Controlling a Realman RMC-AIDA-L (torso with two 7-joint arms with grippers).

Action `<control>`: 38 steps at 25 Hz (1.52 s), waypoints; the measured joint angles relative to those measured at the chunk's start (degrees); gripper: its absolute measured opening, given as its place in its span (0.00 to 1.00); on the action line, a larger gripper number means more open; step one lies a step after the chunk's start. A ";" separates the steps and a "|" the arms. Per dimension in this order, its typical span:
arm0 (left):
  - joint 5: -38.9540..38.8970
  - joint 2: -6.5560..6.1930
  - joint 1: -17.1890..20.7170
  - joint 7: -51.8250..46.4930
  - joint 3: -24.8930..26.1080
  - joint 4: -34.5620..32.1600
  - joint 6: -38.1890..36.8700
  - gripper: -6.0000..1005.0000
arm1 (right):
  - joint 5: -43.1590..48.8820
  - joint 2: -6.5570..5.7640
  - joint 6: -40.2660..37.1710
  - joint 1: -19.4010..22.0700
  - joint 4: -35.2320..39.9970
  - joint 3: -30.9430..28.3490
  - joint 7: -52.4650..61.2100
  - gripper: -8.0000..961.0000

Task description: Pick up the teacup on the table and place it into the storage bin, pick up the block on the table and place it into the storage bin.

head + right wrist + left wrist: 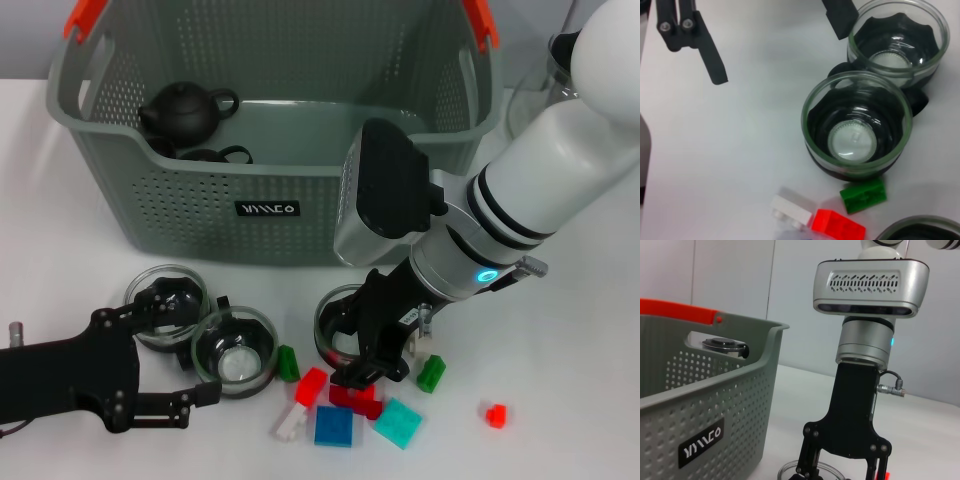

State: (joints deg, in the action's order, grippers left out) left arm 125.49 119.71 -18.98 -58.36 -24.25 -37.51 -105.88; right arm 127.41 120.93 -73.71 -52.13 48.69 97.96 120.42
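Right gripper (372, 365) lowered over blocks at lower centre of the frame.
Its jaws spread open above a dark red block (355, 398); left gripper (190, 345), lower left, open beside the glass teacups (236, 351).

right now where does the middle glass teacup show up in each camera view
Head view: the middle glass teacup stands low and left of centre, in front of the storage bin, just right of the left pincer's fingers.
Left wrist view: not in it; the rim at the bottom edge seems to be another cup.
Right wrist view: centre right.
Shared landmark: the small green block touching this cup's base.
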 joint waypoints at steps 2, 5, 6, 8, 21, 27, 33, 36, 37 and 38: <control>-0.04 0.00 0.00 0.00 0.00 0.06 0.09 0.93 | 0.02 0.01 0.38 -0.04 -0.24 0.17 0.00 0.71; -0.16 0.00 0.00 0.00 0.00 0.19 0.24 0.93 | 0.07 0.00 1.14 -0.05 -0.37 0.96 -0.01 0.71; -0.21 0.00 0.00 0.00 0.00 0.23 0.28 0.93 | 0.06 0.01 1.42 -0.05 -0.43 1.28 -0.01 0.71; -0.33 0.00 0.00 0.00 0.00 0.26 0.36 0.93 | 0.03 0.00 1.91 -0.07 -0.76 1.71 -0.01 0.71; -0.63 0.00 0.00 -0.03 0.40 0.42 0.11 0.93 | 0.02 -0.06 3.21 -0.46 -2.56 2.06 -0.02 0.65; -0.51 -0.05 0.05 -0.01 1.53 0.42 -0.08 0.93 | -0.16 -0.09 1.67 -0.63 -1.86 1.84 0.01 0.35; -0.39 -0.08 0.09 0.00 1.57 0.42 -0.10 0.93 | -0.26 -0.28 0.26 -0.73 -0.96 1.66 0.53 0.11; -0.39 -0.09 0.09 0.00 1.58 0.42 -0.09 0.93 | -0.29 -0.55 -1.58 0.11 1.22 0.88 1.06 0.07; -0.40 -0.09 0.10 0.00 1.58 0.42 -0.08 0.93 | -0.26 -0.60 -3.03 0.43 2.27 0.11 1.19 0.07; -0.42 -0.09 0.12 0.00 1.58 0.45 -0.09 0.93 | -0.16 -0.66 -5.39 0.97 3.94 -1.29 1.29 0.07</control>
State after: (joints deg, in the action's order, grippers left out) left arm 125.07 119.62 -18.86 -58.35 -22.67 -37.06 -105.97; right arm 127.25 120.28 -79.10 -51.16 52.63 96.66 121.71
